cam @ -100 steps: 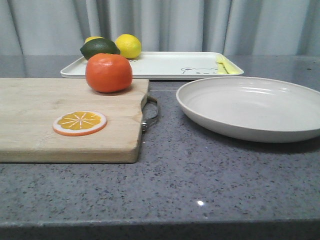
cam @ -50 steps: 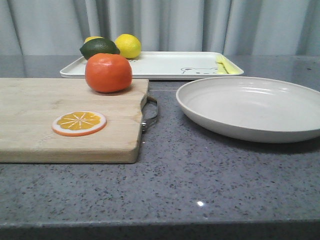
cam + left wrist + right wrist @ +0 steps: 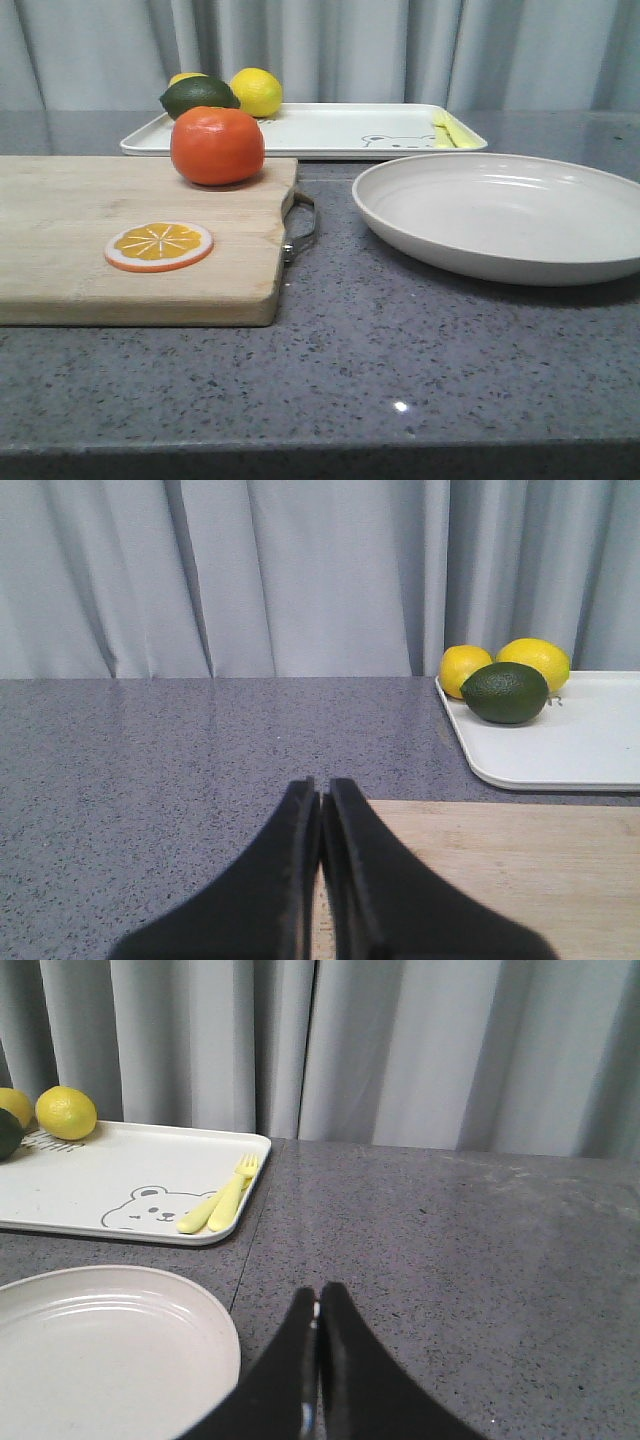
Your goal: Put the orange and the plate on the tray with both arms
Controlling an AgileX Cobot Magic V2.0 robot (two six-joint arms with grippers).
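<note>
The red-orange orange (image 3: 217, 146) rests on the far part of a wooden cutting board (image 3: 60, 250) at the left. To the right lies the wide off-white plate (image 3: 505, 215) on the grey table. Behind both lies the white tray (image 3: 320, 130) with its bear face. Neither gripper shows in the front view. My left gripper (image 3: 320, 788) is shut and empty, above the board's edge (image 3: 500, 860), with the tray (image 3: 590, 740) off to one side. My right gripper (image 3: 318, 1295) is shut and empty beside the plate's rim (image 3: 200, 1305), the tray (image 3: 100, 1185) beyond it.
On the tray's far left corner lie a dark green avocado (image 3: 200, 96) and two yellow lemons (image 3: 257, 91); a yellow fork and spoon (image 3: 445, 130) lie at its right end. A flat orange slice (image 3: 159, 246) lies on the board. A metal handle (image 3: 300, 228) juts toward the plate. Curtains hang behind.
</note>
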